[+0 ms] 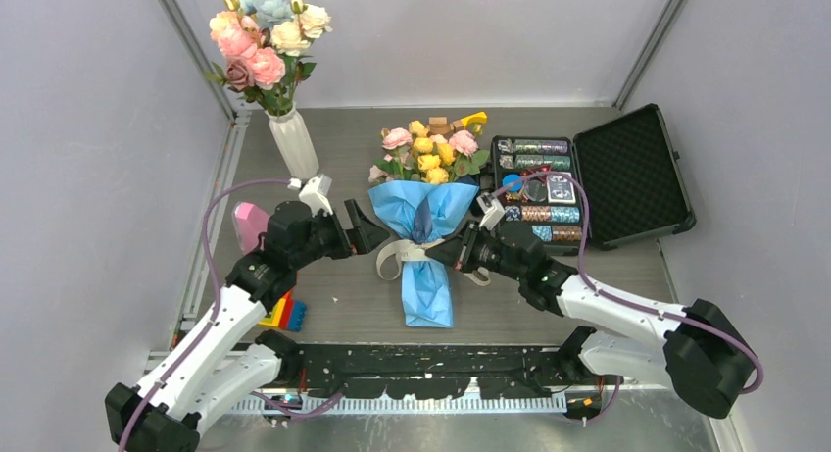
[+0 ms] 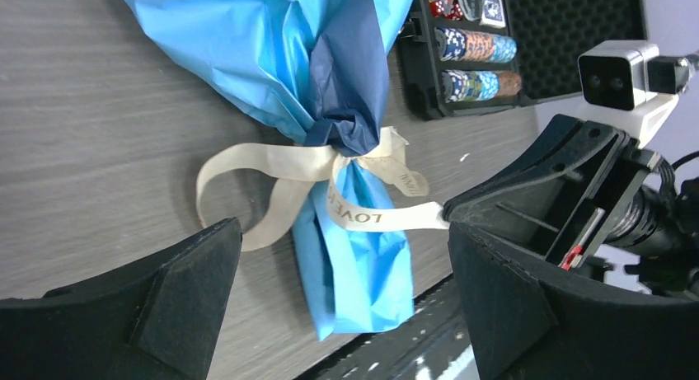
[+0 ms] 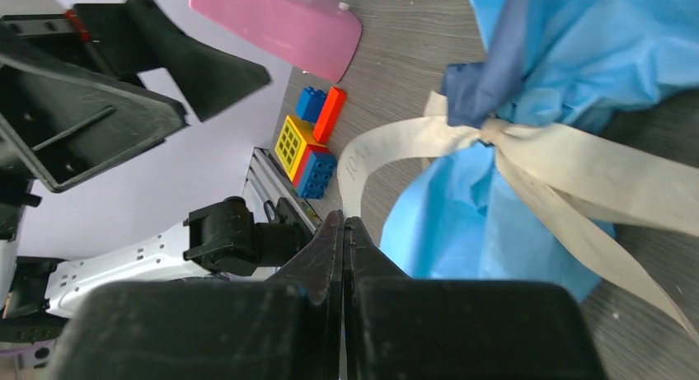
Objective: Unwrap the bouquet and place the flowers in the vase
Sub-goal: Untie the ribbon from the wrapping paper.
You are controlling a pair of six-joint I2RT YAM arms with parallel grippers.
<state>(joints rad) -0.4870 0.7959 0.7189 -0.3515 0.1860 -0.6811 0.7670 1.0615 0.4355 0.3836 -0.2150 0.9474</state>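
Bouquet (image 1: 424, 226) lying flat — right arm (image 1: 608, 300) stretched low, jaws pinching ribbon (image 2: 371, 218).

White shells, black joints on the left arm (image 1: 220, 320) and right arm (image 1: 608, 305). Lilac cables (image 1: 204, 238) trail both; fingers (image 2: 165, 306) are black wedges.

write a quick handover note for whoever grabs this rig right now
Left pincer: open, holding nothing, just left of the bouquet.
Right pincer: shut on a tail of the ribbon.
Bouquet lies flat mid-table, paper on, ribbon knotted round it. Vase stands far left, holding other blooms.
Done: ribbon tail gripped.
Left: pull the knot loose, open the paper, move the flowers into the vase.
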